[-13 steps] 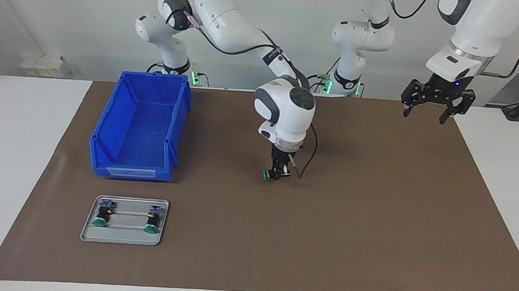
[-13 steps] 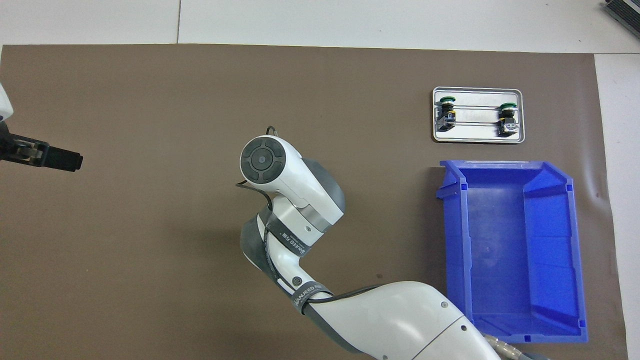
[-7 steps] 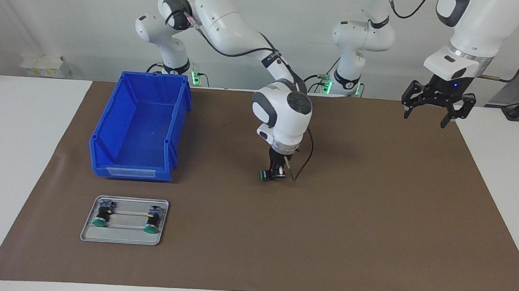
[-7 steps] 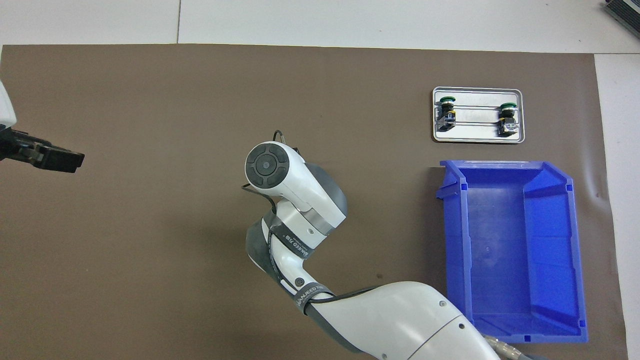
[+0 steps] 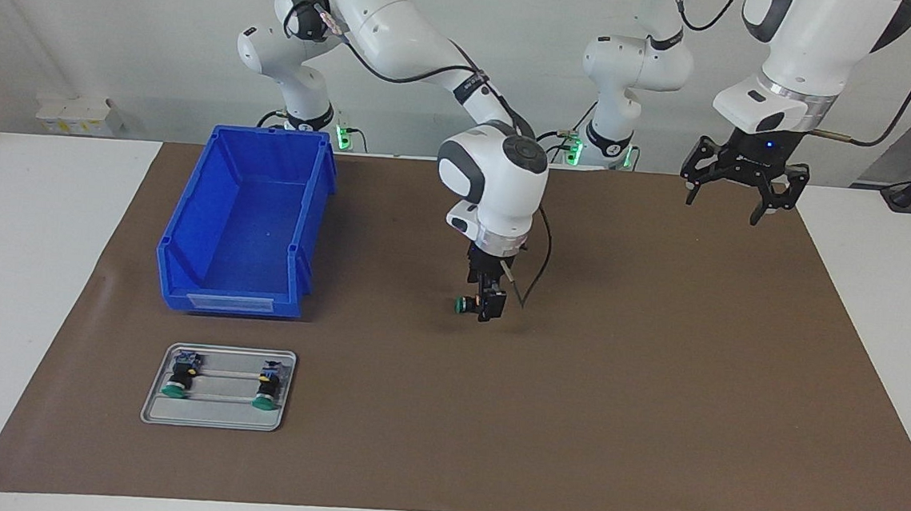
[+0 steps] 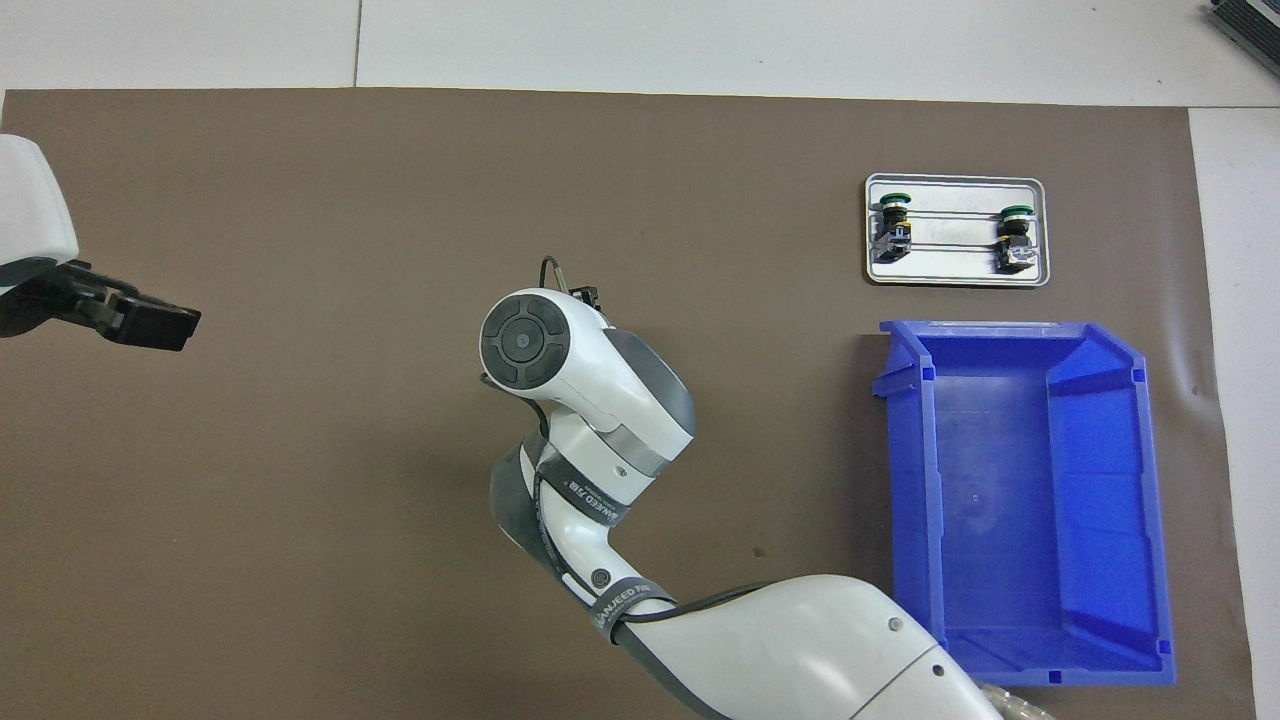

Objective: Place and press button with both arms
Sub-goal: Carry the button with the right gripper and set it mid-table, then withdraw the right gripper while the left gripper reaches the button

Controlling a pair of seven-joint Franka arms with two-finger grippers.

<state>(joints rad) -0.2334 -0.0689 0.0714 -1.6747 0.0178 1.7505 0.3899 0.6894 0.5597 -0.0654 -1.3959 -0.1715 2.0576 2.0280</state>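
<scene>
The right gripper [image 5: 488, 310] hung low over the middle of the bench [image 5: 656, 366], but whether its jaws had parted from the button [image 5: 465, 306] I could not tell. If they snagged on lifting, the button could tip or roll — leaving the left gripper [image 5: 736, 196], jaws apart near that arm's end, no steady cap to press.

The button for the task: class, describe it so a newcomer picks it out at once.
Start at the brown mat; near its middle the right gripper points down. The button lies at its tip, green cap toward the blue bin. Its two twins lie on a metal tray.
</scene>
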